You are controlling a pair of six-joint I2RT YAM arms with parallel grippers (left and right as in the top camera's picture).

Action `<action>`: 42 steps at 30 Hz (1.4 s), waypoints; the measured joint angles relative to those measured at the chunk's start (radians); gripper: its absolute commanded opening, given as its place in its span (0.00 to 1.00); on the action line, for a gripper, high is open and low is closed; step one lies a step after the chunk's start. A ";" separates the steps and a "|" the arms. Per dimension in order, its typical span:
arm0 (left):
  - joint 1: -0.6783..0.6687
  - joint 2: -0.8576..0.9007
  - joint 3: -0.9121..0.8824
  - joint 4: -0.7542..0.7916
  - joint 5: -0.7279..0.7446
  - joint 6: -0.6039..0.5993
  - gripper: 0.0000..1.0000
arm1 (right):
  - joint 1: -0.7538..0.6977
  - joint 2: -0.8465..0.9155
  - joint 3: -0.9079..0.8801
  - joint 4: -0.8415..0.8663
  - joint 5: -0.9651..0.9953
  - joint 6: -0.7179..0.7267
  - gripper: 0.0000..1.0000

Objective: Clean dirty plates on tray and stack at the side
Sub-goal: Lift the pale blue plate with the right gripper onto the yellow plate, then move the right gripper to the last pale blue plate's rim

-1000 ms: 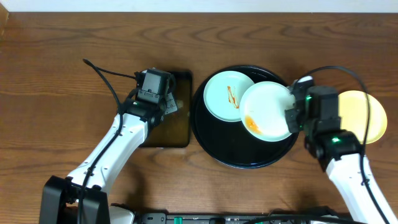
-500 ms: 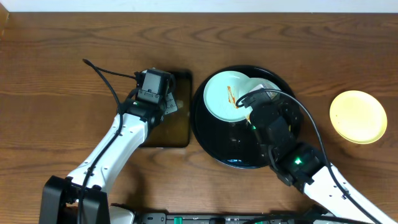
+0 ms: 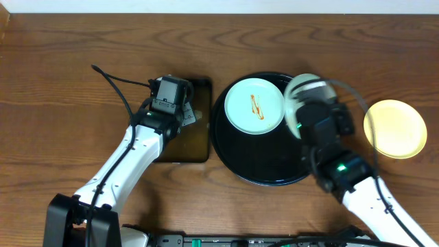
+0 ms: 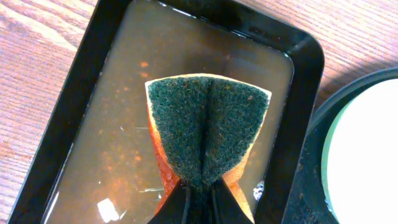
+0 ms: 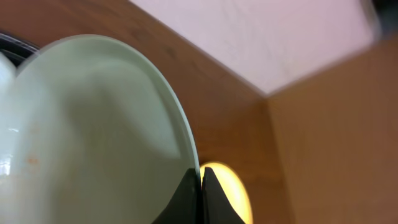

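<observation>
The left gripper [image 4: 200, 194] is clamped on one sponge [image 4: 208, 124], held over brownish water in the rectangular tray [image 3: 197, 145] at 9 o'clock from the round tray [image 3: 267, 163]. The left arm position is unchanged from the earlier frames. Plate count: three, two mint and one cream-yellow. The streaked mint plate [image 3: 254, 105] lies flat at 11 o'clock inside the round tray. The right gripper [image 5: 200, 185] is closed on the rim of the second mint plate [image 5: 93, 124], which is tilted on edge at the tray's 1 o'clock. One second ago this plate was held nearly flat over the tray's right half. The right arm partly covers it from above. The cream-yellow plate [image 3: 394, 128] rests on the table [image 3: 68, 41] at 3 o'clock from the tray, and has not moved.
</observation>
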 measured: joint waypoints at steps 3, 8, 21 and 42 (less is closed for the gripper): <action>0.000 0.000 0.000 0.000 0.000 0.000 0.08 | -0.206 0.025 0.000 -0.021 -0.115 0.174 0.01; 0.000 0.000 0.000 -0.001 0.000 0.000 0.08 | -0.531 0.074 0.001 0.046 -0.293 0.356 0.01; 0.000 0.000 0.000 -0.003 0.000 0.000 0.08 | -0.915 0.202 0.004 0.088 -0.422 0.462 0.02; 0.000 0.000 0.000 -0.006 0.000 0.000 0.08 | -0.440 0.506 0.438 -0.307 -1.286 0.299 0.43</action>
